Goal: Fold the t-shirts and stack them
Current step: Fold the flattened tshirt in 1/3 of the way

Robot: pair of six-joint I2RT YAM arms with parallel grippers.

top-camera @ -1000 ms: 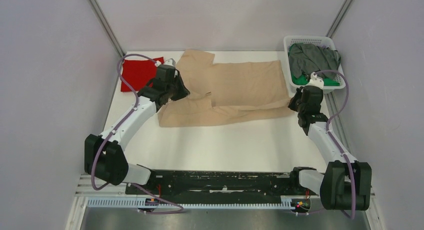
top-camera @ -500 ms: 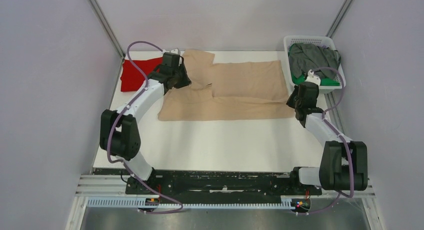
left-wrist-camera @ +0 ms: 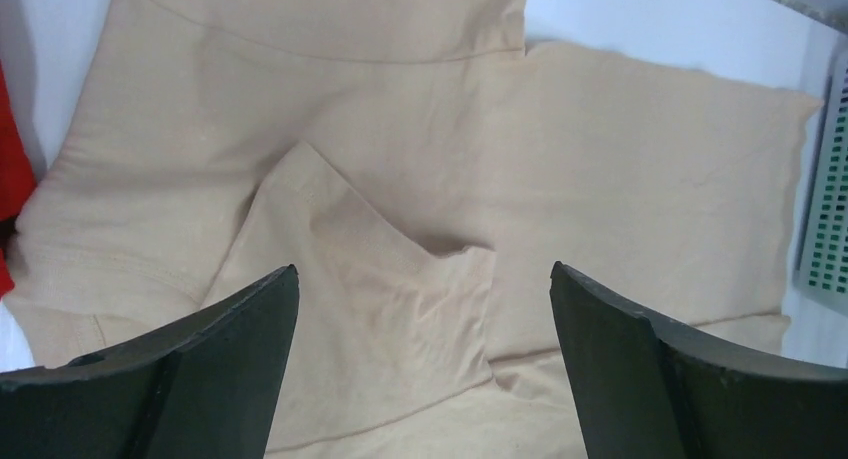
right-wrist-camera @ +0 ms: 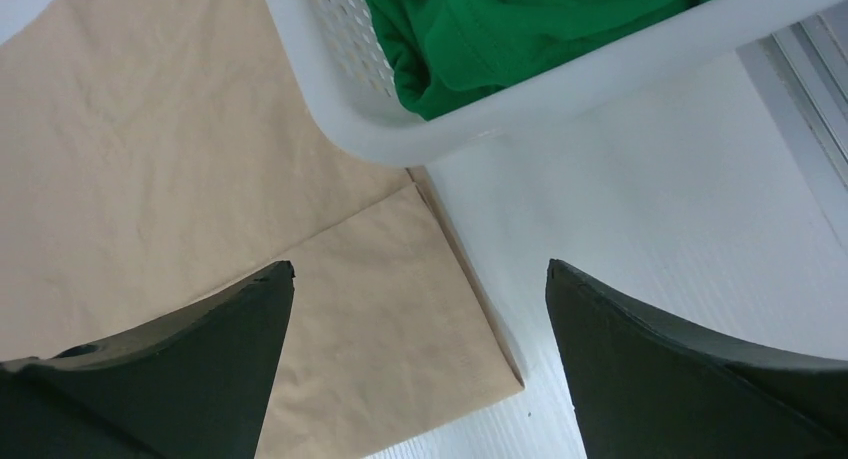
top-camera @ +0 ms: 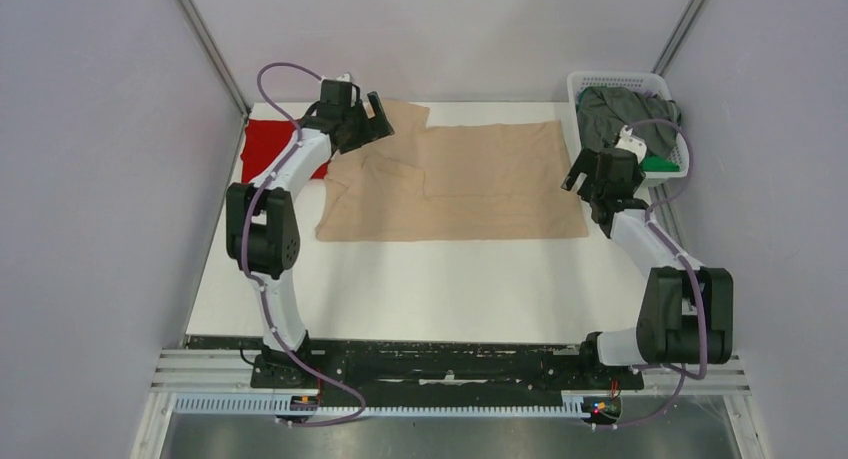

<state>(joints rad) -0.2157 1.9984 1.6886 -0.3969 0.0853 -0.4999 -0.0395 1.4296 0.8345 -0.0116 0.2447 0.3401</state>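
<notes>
The beige t-shirt lies folded lengthwise on the table, one sleeve tucked across it. My left gripper hovers open above its far left end, holding nothing. Open and empty too, my right gripper hangs over the shirt's right corner, beside the basket. The red t-shirt lies folded at the far left, partly hidden by the left arm. Dark grey and green t-shirts are bunched in the basket.
The white basket stands at the back right corner, close to my right gripper. Side walls and frame posts close in the table on the left, right and back. White table surface stretches in front of the beige shirt.
Both grippers carried the beige shirt's near edge toward the back, laid it over, then opened and let go. Both arms have stretched farther back; the shirt now lies flatter.
</notes>
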